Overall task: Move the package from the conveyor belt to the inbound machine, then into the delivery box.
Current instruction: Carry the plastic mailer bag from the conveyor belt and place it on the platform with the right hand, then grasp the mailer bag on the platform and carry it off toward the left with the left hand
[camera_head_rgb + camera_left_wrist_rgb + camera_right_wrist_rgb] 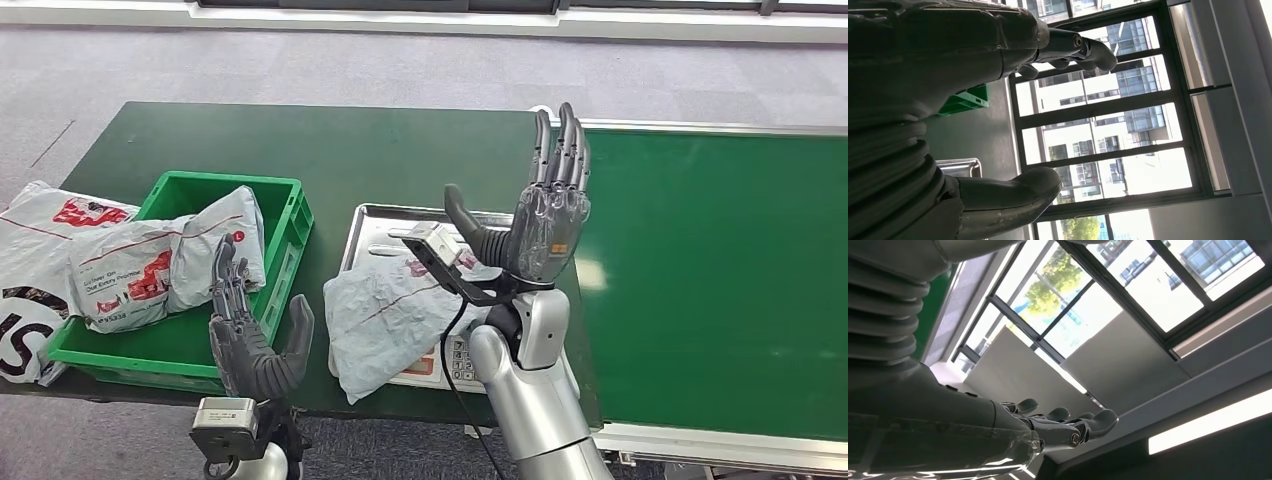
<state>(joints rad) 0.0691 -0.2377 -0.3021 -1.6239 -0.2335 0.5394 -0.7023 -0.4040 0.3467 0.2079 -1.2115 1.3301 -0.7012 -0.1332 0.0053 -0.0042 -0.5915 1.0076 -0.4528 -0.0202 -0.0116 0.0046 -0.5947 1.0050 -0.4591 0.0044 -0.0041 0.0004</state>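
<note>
Package (385,322) just left of right hand (545,215)

Package (385,320) on the inbound machine (372,222), between delivery box (285,215) at left and conveyor belt (715,270) at right.

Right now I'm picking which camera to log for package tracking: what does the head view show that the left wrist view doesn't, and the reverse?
Head view alone: the grey package lying on the metal tray of the inbound machine, one package in the green crate, the bare conveyor belt, and the raised right hand, open and holding nothing.

Left wrist view alone: tall windows with buildings outside.

Both: the open left hand, a corner of the green crate, the tray's edge and the dark green table.
</note>
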